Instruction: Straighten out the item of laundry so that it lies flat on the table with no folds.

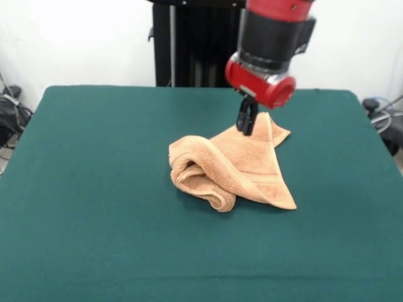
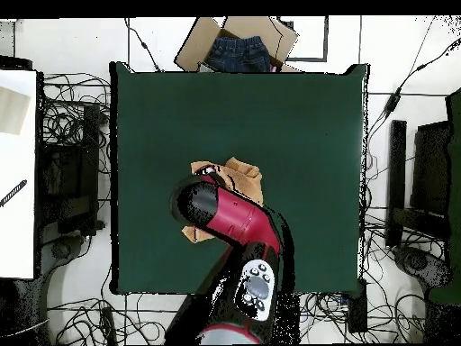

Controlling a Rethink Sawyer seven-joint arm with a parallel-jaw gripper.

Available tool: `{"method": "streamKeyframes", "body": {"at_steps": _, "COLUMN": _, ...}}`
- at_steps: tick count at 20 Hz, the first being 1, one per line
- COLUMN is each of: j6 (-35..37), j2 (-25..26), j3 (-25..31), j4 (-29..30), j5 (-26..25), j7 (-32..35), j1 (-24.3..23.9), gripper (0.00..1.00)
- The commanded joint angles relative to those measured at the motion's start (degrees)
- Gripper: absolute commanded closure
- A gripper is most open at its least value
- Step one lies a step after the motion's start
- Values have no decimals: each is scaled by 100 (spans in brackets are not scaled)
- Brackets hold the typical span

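The item of laundry, an orange-tan towel (image 1: 234, 165), lies crumpled near the middle of the green table (image 1: 94, 189), rolled into thick folds on its left side. One woven band shows along its right flap. My gripper (image 1: 246, 128) is at the towel's far edge, its black fingers pressed together in the air above the cloth. In the overhead view my red arm (image 2: 227, 213) covers the gripper and most of the towel (image 2: 244, 171), so only its edges show on the table (image 2: 306, 135).
A cardboard box holding blue jeans (image 2: 238, 47) sits just beyond the table's edge opposite the robot. Cables and equipment lie on the floor around the table. Green cloth stretches wide on every side of the towel.
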Motion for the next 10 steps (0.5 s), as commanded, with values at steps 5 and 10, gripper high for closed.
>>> {"method": "streamKeyframes", "body": {"at_steps": 5, "j6": 181, "j2": 1130, "j3": 128, "j4": -160, "j5": 565, "j7": 1575, "j1": 383, "gripper": 100}}
{"method": "streamKeyframes", "body": {"at_steps": 10, "j6": -88, "j2": 1133, "j3": 162, "j4": -92, "j5": 656, "j7": 1490, "j1": 373, "gripper": 0}}
